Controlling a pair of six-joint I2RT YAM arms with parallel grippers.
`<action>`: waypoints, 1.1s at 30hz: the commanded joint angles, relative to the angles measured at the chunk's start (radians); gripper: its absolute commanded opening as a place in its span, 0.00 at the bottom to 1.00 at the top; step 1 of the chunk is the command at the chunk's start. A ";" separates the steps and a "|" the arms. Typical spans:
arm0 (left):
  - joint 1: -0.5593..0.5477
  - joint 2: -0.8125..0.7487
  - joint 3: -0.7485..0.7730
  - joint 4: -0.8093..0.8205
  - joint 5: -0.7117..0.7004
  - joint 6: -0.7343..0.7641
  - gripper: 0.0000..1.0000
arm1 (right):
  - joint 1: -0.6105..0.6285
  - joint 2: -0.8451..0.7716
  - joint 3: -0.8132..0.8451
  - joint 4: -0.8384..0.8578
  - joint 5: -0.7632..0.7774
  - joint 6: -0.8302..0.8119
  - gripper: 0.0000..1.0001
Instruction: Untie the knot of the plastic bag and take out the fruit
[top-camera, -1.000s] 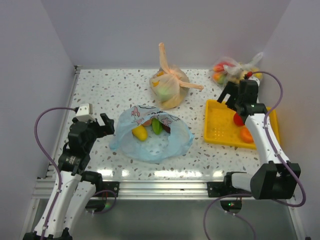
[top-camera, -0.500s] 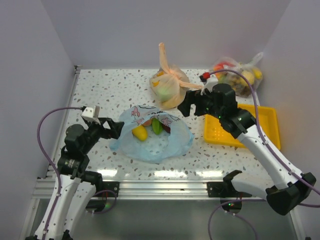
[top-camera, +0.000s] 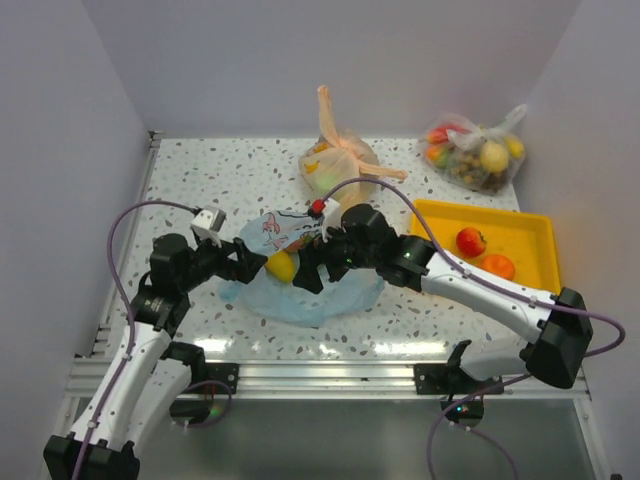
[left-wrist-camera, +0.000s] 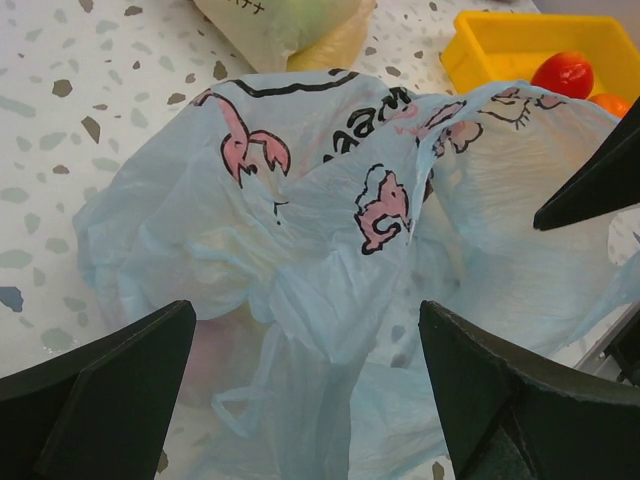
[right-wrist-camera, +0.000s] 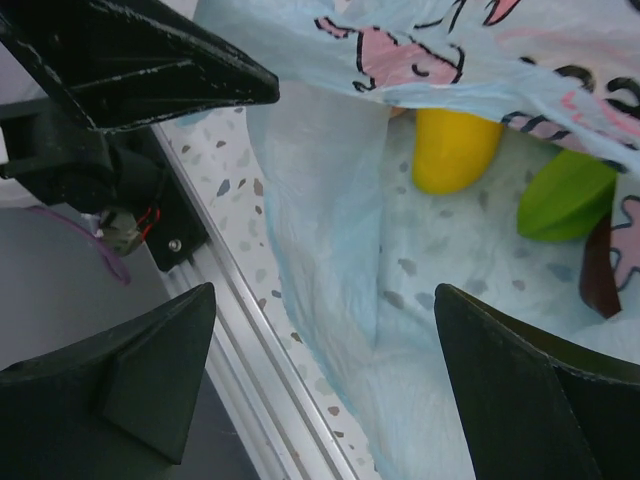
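The light blue plastic bag (top-camera: 310, 295) with pink prints lies mid-table with its mouth loose. I see no tied knot. Inside lie a yellow fruit (top-camera: 281, 265), also in the right wrist view (right-wrist-camera: 455, 150), a green fruit (right-wrist-camera: 565, 195) and a dark red piece (right-wrist-camera: 598, 270). My left gripper (top-camera: 250, 265) is open at the bag's left edge, with crumpled blue plastic (left-wrist-camera: 330, 230) between its fingers (left-wrist-camera: 100, 390). My right gripper (top-camera: 308, 272) is open and empty, low over the bag's open mouth (right-wrist-camera: 420, 300), facing the left gripper.
A yellow tray (top-camera: 520, 225) at the right holds a red tomato (top-camera: 470, 241) and an orange (top-camera: 497, 266). A tied orange bag (top-camera: 340, 170) stands behind the blue bag. A clear bag of fruit (top-camera: 475, 155) sits at the back right. The table's front rail (right-wrist-camera: 250, 350) is close below.
My right arm has swung left from the tray to the blue bag; a tomato and an orange still lie in the tray. My left gripper has moved right to the bag's edge.
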 joint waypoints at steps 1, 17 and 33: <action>-0.009 0.044 0.011 0.027 -0.055 0.007 1.00 | 0.023 0.060 -0.044 0.162 -0.021 0.055 0.93; -0.021 0.170 0.044 0.027 -0.046 0.010 0.00 | 0.037 0.368 -0.173 0.602 0.272 0.256 0.89; -0.036 0.089 0.005 0.082 0.029 -0.017 0.00 | 0.036 0.624 -0.061 0.802 0.333 0.269 0.96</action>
